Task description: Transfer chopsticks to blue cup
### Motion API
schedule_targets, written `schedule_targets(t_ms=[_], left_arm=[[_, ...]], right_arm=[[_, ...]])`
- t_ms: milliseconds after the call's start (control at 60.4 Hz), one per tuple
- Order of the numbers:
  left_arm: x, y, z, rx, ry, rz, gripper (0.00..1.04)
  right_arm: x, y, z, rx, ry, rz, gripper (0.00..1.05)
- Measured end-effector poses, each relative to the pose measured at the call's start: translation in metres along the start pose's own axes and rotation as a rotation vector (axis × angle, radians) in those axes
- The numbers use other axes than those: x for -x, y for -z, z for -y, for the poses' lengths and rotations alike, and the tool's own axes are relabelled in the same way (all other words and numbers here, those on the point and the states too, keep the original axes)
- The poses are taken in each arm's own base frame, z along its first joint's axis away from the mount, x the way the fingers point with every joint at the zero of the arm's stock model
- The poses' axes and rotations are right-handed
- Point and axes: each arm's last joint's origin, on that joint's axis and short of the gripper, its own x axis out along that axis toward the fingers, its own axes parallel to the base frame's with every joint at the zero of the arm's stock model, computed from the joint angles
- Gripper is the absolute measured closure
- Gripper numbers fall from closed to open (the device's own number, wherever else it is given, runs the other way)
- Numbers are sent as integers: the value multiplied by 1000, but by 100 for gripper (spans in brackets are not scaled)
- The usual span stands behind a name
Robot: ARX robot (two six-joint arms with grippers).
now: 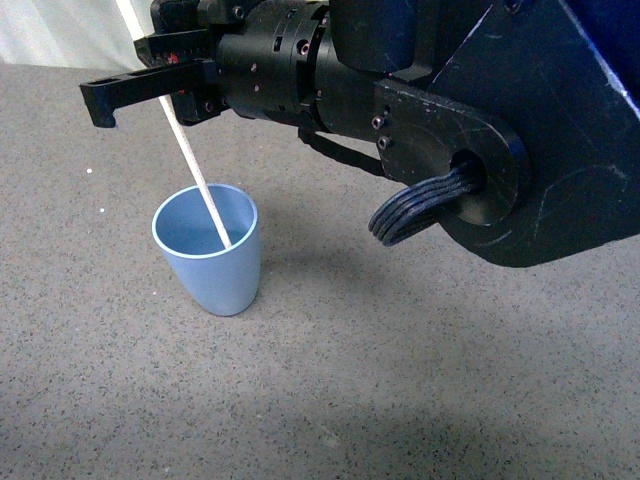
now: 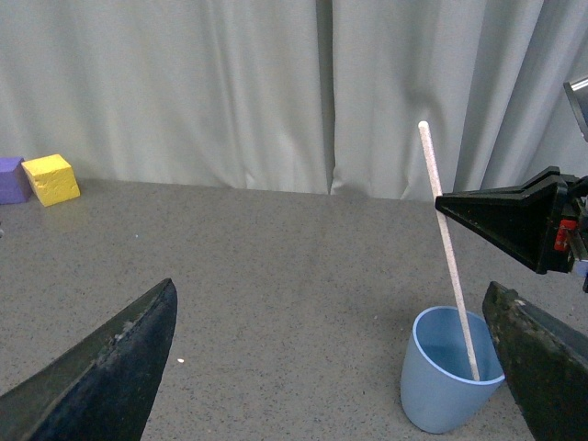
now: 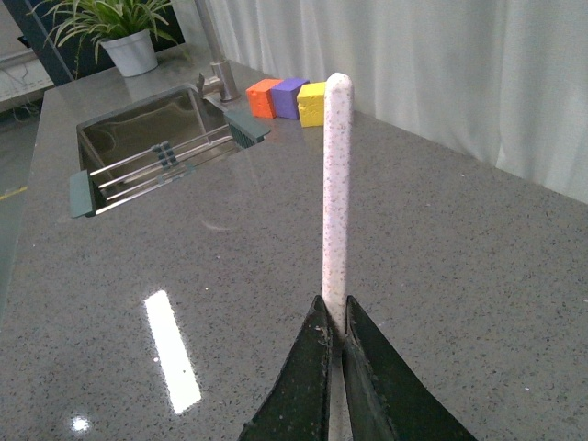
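Observation:
The blue cup [image 1: 215, 270] stands upright on the grey counter. The pale speckled chopsticks [image 1: 190, 160] slant down into it, lower end inside against the cup's near inner wall. My right gripper [image 1: 150, 85] is above the cup and shut on the stick's upper part. The right wrist view shows its jaws pinched on the chopsticks [image 3: 333, 184], tips of the right gripper [image 3: 333, 317] meeting around it. In the left wrist view the cup [image 2: 441, 390] and stick [image 2: 447, 243] sit near one finger of my open left gripper [image 2: 331, 287], which holds nothing.
A yellow block [image 2: 51, 178] and a purple block [image 2: 9, 178] lie far off by the white curtain. The right wrist view shows a sink [image 3: 156, 138] with a rack, an orange block [image 3: 265, 96] and a potted plant [image 3: 129, 37] beyond.

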Motion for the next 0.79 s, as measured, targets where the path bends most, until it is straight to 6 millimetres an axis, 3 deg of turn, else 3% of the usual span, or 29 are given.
schedule_targets(t_ms=[165, 480, 711, 744, 794], left_arm=[[0, 0, 0, 0, 0, 0, 7], [0, 0, 0, 0, 0, 0, 7], [0, 0, 0, 0, 0, 0, 7], [0, 0, 0, 0, 0, 0, 7], [0, 0, 0, 0, 0, 0, 7]], right_arm=[[1, 3, -3, 6, 8, -1, 102], [12, 15, -7, -27, 5, -16, 50], [24, 3, -10, -21, 51, 26, 11], [27, 1, -10, -26, 69, 32, 8], [37, -3, -8, -35, 136, 32, 10]])
